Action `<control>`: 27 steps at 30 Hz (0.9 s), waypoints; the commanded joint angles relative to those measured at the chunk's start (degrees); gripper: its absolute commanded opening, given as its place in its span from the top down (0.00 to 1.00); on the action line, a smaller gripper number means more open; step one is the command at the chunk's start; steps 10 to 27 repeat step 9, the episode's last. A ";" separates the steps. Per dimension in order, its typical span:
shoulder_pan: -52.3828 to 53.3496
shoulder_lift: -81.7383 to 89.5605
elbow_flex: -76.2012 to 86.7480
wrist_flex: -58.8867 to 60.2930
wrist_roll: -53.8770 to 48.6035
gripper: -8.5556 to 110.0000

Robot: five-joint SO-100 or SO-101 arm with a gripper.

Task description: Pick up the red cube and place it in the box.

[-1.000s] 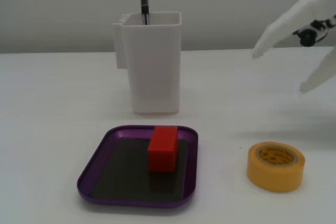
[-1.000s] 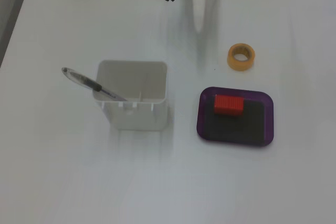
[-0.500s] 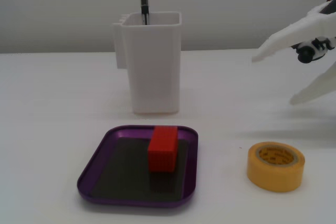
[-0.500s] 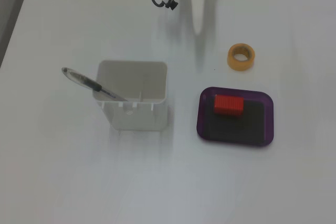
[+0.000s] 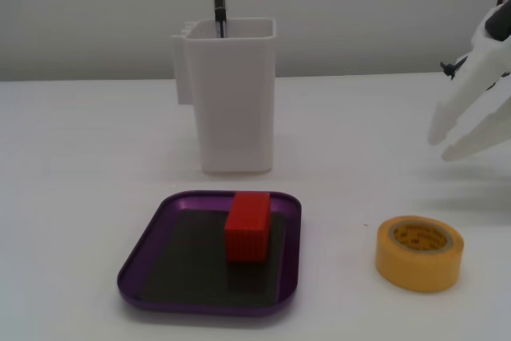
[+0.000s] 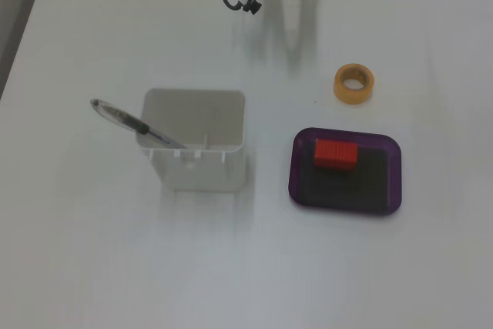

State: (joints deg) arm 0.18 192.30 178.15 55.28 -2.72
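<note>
White fingers point(image 5: 451, 129) nearly together, empty; red cube point(image 5: 247, 226) in box.

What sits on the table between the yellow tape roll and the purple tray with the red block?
Nothing. In both fixed views the stretch between the yellow tape roll and the purple tray is bare white table.

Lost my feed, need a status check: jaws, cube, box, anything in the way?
Gripper empty, jaws nearly closed, low off to the right in a fixed view. Red cube resting inside the box. Tape roll sits apart; nothing obstructing.
</note>
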 commanded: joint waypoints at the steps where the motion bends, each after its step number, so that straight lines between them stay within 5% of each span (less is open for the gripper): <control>1: -0.44 5.89 0.70 -0.18 0.62 0.92; 27: -0.35 5.89 0.70 -1.05 0.09 0.92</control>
